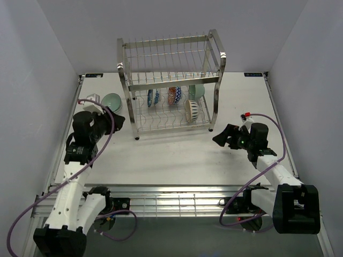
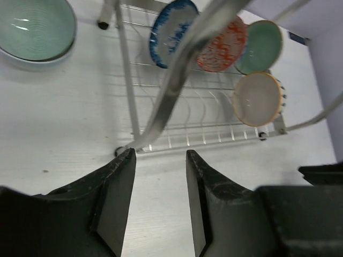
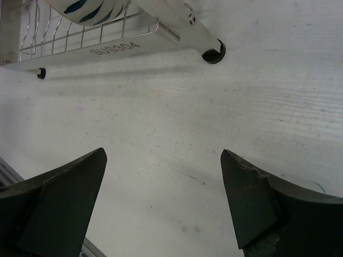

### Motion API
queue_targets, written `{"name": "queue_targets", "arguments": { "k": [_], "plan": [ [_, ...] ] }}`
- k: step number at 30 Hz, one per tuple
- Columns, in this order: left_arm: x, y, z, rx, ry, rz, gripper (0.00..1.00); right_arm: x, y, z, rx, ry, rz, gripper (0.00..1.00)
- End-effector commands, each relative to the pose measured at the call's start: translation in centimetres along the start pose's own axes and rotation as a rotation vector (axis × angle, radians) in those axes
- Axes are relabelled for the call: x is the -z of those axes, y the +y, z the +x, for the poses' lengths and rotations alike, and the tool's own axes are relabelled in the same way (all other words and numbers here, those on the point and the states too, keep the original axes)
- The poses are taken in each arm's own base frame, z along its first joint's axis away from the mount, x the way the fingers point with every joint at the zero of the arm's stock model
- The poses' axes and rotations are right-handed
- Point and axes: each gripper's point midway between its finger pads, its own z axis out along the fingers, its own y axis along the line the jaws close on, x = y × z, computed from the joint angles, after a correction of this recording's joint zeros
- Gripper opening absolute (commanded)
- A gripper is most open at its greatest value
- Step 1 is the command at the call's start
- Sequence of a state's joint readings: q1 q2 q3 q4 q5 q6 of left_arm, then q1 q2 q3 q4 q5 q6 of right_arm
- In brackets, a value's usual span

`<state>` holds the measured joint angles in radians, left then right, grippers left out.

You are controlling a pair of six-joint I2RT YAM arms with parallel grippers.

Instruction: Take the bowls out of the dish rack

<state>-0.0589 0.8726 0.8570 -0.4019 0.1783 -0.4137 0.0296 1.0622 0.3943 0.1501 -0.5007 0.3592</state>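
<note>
— On the lower tier of the tall 2-tier shiny steel wire dish rack [image 1: 171, 82], what's the count?

— 4 small round ceramic bowls, all stood on edge in the wire slots. Back row: blue-and-white patterned bowl [image 2: 171, 32], red-blue patterned bowl [image 2: 222, 45], pale mint green bowl [image 2: 260, 45]. The dark-blue-striped bowl [image 2: 258, 99] is in front of them, toward the right end. The upper tier looks bare. A second mint green bowl [image 1: 112, 100] sits upright on the white table [image 1: 177, 160], just left of the rack.

— Hands?

— Left hand [image 2: 159, 155]: 2 black fingers moderately parted with nothing between them, over the table by the rack's front-left corner. Right hand [image 3: 163, 155]: fingers spread wide and empty, low over bare table near the rack's right end.

— How will the bowls handle?

— My judgement: glazed ceramic, so stiff with no give and slick against the fingers. Weighty for their size. Likely to chip if knocked on the steel.

— Where to take hold?

— At the top of the standing rim, 1 finger inside and 1 outside, pinching the wall. Squeezing across the full round body looks likely to slip. Lift clear of the wires before drawing forward, because the upper tier leaves little headroom.

— Easiest pick?

— Probably the dark-blue-striped one. It is nearest the front, unobstructed, and on the right hand's side.
</note>
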Motion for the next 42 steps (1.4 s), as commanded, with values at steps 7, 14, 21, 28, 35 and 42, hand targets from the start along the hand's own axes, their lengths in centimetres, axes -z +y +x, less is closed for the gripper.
{"name": "queue_targets", "arguments": {
  "k": [7, 14, 21, 28, 35, 42],
  "plan": [
    [1.6, -6.2, 6.4, 0.065, 0.075, 0.328, 0.50, 0.1, 0.6, -1.0, 0.035, -0.023, -0.011, 0.93],
    [0.0, -13.0, 12.0, -0.013, 0.167, 0.408, 0.50, 0.0, 0.6, -1.1, 0.028, -0.018, -0.011, 0.93],
    [-2.9, -20.4, 15.1, -0.025, 0.150, 0.459, 0.52, 0.3, 0.7, -1.2, 0.036, -0.031, -0.008, 0.92],
    [-7.3, -23.8, 15.0, -0.058, 0.048, 0.482, 0.53, 0.6, 1.2, -1.3, 0.041, -0.044, -0.027, 0.91],
    [-11.7, -25.9, 14.4, -0.177, -0.058, 0.472, 0.57, 0.4, 1.3, -0.9, 0.030, -0.032, -0.046, 0.91],
    [-15.5, -24.2, 13.2, -0.105, -0.038, 0.436, 0.58, 0.3, 1.4, -1.0, 0.034, -0.038, -0.052, 0.91]
  ]
}}
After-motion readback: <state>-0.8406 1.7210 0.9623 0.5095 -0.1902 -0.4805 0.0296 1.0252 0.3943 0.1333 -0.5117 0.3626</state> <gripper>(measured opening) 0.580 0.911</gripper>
